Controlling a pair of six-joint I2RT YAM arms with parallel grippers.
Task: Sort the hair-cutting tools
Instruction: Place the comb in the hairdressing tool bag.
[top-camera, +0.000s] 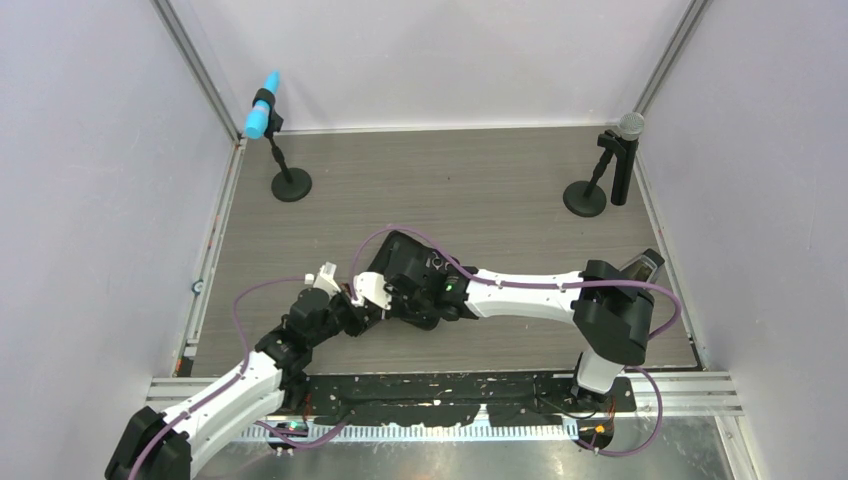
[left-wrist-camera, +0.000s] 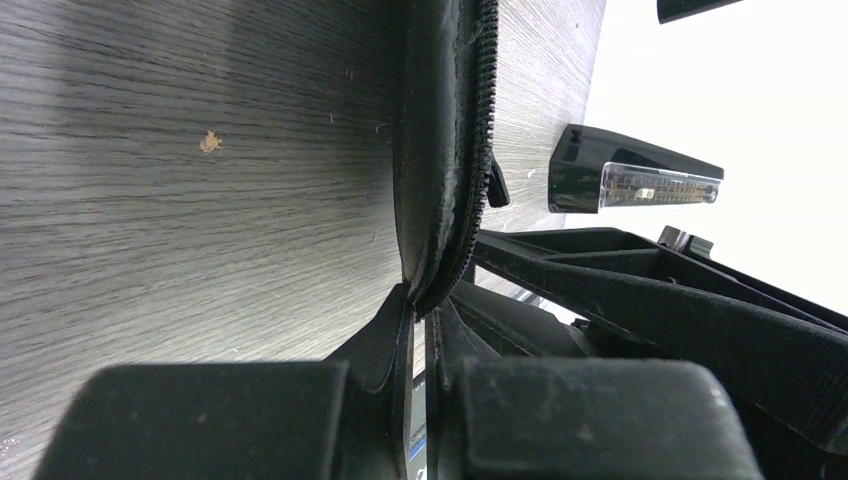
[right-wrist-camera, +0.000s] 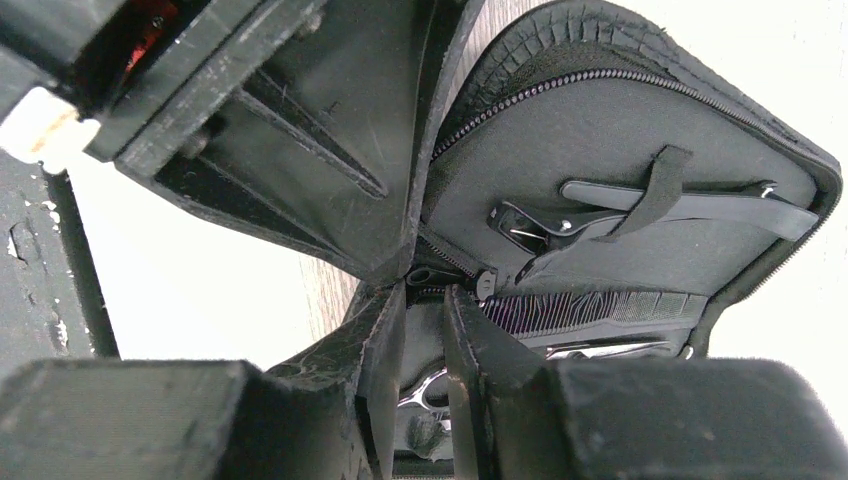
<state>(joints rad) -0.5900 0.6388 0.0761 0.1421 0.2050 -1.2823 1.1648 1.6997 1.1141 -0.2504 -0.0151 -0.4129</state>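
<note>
The black zip case (top-camera: 398, 252) lies mid-table with both grippers at its near edge. My left gripper (left-wrist-camera: 424, 300) is shut on the case's zip edge (left-wrist-camera: 445, 150) and holds the lid up. In the right wrist view the case stands open. A black clip (right-wrist-camera: 610, 205) sits under an elastic strap on the lid. Below it lie the black comb (right-wrist-camera: 600, 310) and silver scissors (right-wrist-camera: 600, 350). My right gripper (right-wrist-camera: 425, 292) has its jaws a little apart at the zip pull (right-wrist-camera: 487, 283). A scissor ring (right-wrist-camera: 430, 390) shows through the gap.
A microphone with a blue head (top-camera: 262, 108) stands on a round base at the back left. Another with a silver head (top-camera: 627, 125) stands at the back right. Metal rails border the table on both sides.
</note>
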